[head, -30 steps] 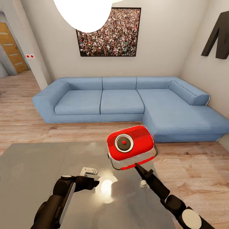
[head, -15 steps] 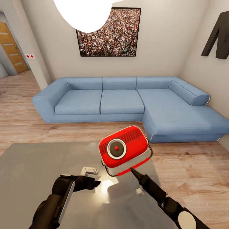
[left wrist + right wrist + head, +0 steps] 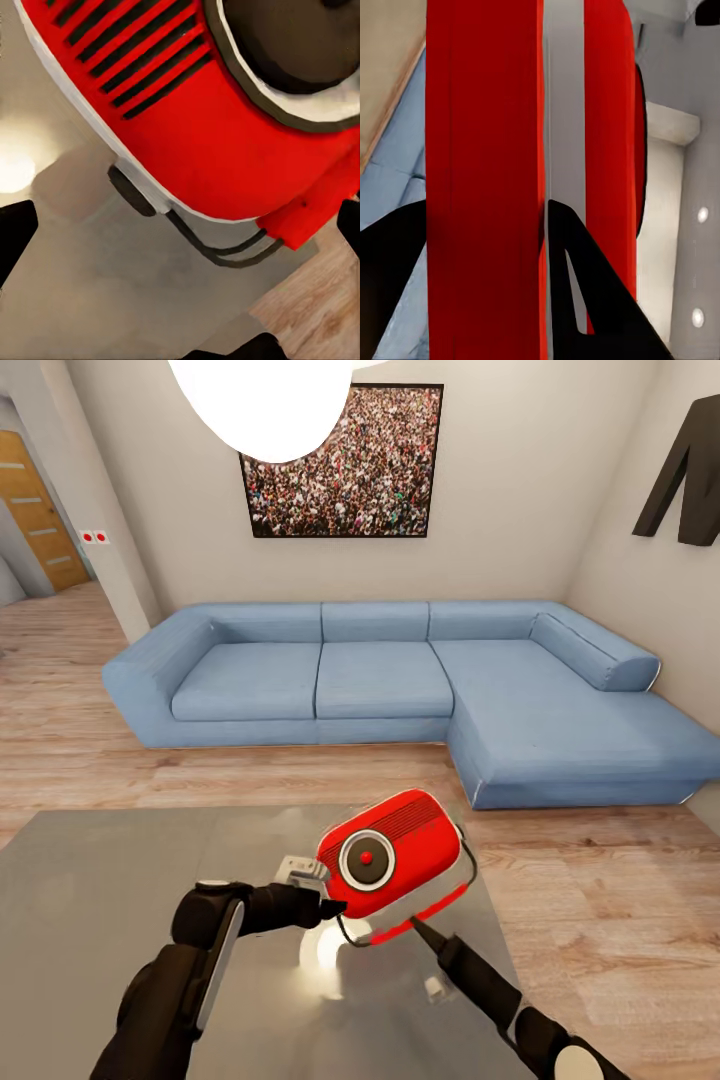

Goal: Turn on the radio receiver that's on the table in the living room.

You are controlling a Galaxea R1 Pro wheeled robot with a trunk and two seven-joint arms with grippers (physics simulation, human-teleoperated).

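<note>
While the right end effector (image 3: pixel 418 926) clamps the radio receiver (image 3: pixel 390 852) aloft, the left end effector (image 3: pixel 335 908) touches its side, opening unclear

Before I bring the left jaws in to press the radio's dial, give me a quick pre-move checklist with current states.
1. Radio receiver held by right gripper: ok, its carrying handle sits between the jaws, and it is lifted and tilted above the table.
2. Dial facing the head camera and unobstructed: ok.
3. Left gripper close to the radio: ok, at its left edge.
4. Left jaws open or shut: cannot tell.
5. Radio already on: cannot tell.
6. Small white piece by the left gripper: ok, part of it.
</note>
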